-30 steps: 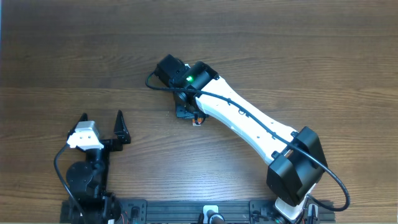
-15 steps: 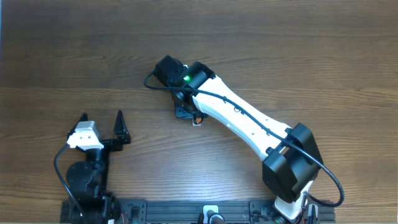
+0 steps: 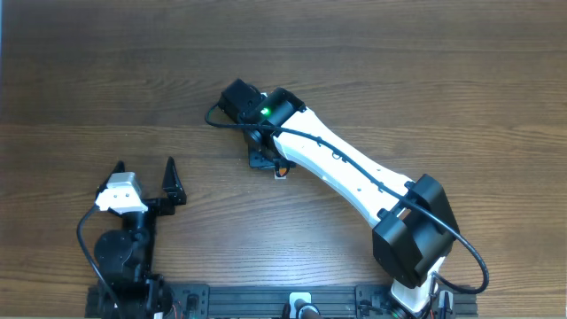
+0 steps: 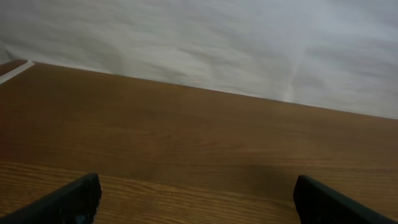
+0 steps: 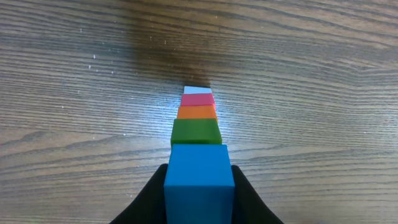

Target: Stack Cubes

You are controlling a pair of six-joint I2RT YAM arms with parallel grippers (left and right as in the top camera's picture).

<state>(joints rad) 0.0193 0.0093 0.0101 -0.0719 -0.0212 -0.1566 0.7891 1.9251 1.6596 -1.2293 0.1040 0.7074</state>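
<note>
Looking straight down the right wrist view, a stack of cubes stands on the wooden table: a blue cube [image 5: 199, 180] on top, then a green cube [image 5: 196, 132], an orange cube [image 5: 197, 112], a pink cube [image 5: 198, 99] and a white cube [image 5: 198, 90] at the bottom. My right gripper [image 5: 199, 202] is directly above the stack, its black fingers [image 5: 148, 200] pressed against both sides of the blue cube. From above, the right gripper [image 3: 268, 161] covers the stack near the table's middle, where a bit of orange and white [image 3: 282, 172] peeks out. My left gripper [image 3: 146, 174] stands open at the lower left, holding nothing.
Bare wooden tabletop [image 3: 425, 89] surrounds the stack on all sides. The right arm's white link [image 3: 345, 173] stretches diagonally from the lower right to the middle. A pale wall [image 4: 199, 43] rises behind the table's far edge in the left wrist view.
The right arm's elbow has shifted slightly to the left; its gripper has stayed over the stack. The left arm has not moved.
</note>
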